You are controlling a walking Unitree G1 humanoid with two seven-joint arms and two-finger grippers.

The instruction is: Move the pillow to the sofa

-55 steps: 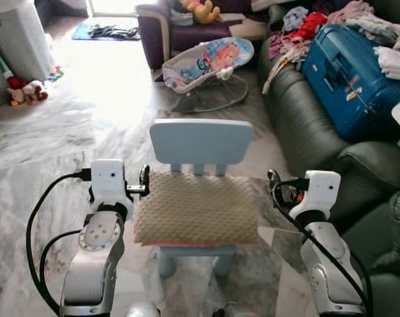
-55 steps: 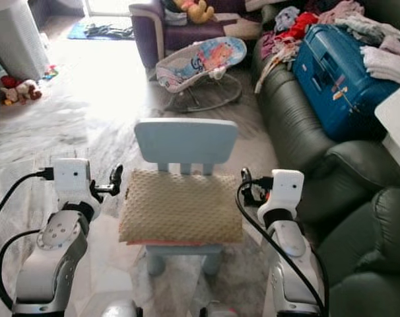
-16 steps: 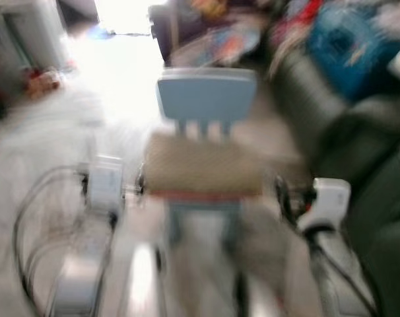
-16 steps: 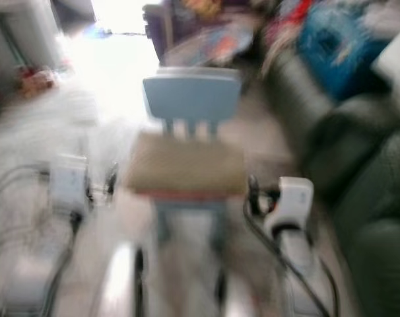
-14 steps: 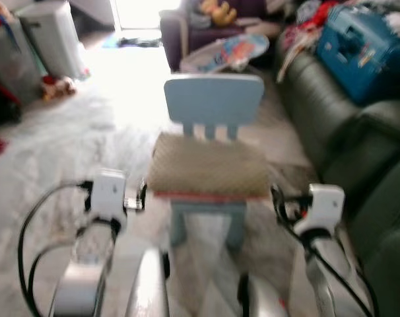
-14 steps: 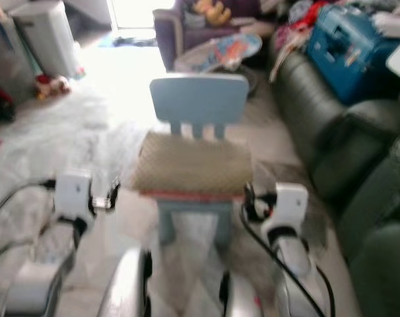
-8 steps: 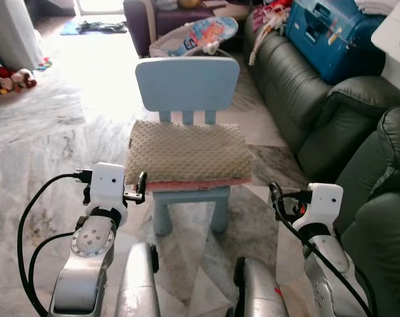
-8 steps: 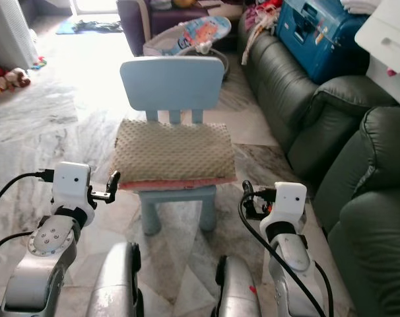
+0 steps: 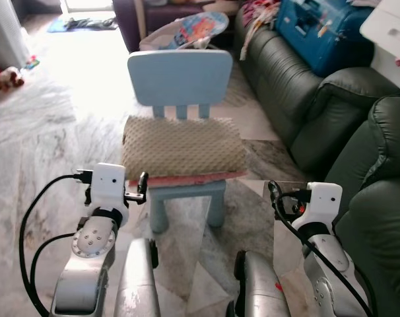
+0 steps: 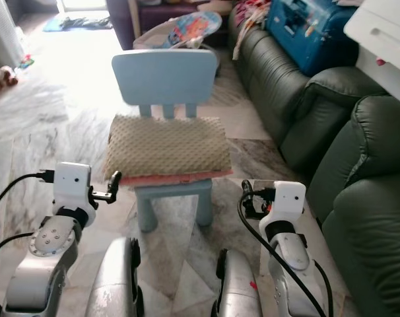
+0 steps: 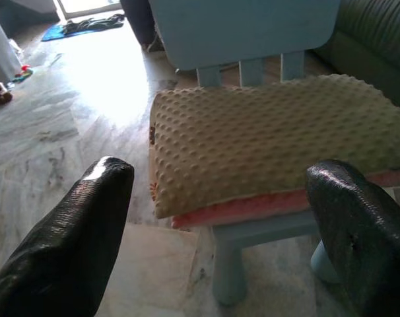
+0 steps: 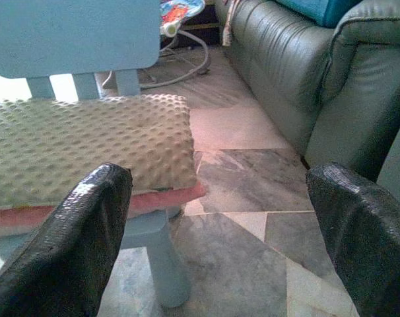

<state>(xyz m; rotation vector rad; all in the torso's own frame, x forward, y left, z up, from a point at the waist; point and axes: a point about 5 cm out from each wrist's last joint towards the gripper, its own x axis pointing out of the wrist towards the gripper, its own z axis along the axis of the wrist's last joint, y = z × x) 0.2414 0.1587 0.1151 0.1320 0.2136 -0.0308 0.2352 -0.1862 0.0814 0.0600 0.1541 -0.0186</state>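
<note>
Left eye view: compared with half a second ago, the chair [image 9: 180,86] and pillow [image 9: 182,147] sit slightly farther from both grippers and a little to the left; the pillow lies flat on the chair seat, ahead of and between the two sets of jaws; left gripper [image 11: 213,231] jaws spread wide, pillow edge framed between them, untouched; right gripper [image 12: 220,231] jaws likewise spread, pillow corner beyond its left finger; the sofa [image 9: 319,112] carries a blue suitcase [image 9: 319,30] and clothes [image 9: 259,13].
</note>
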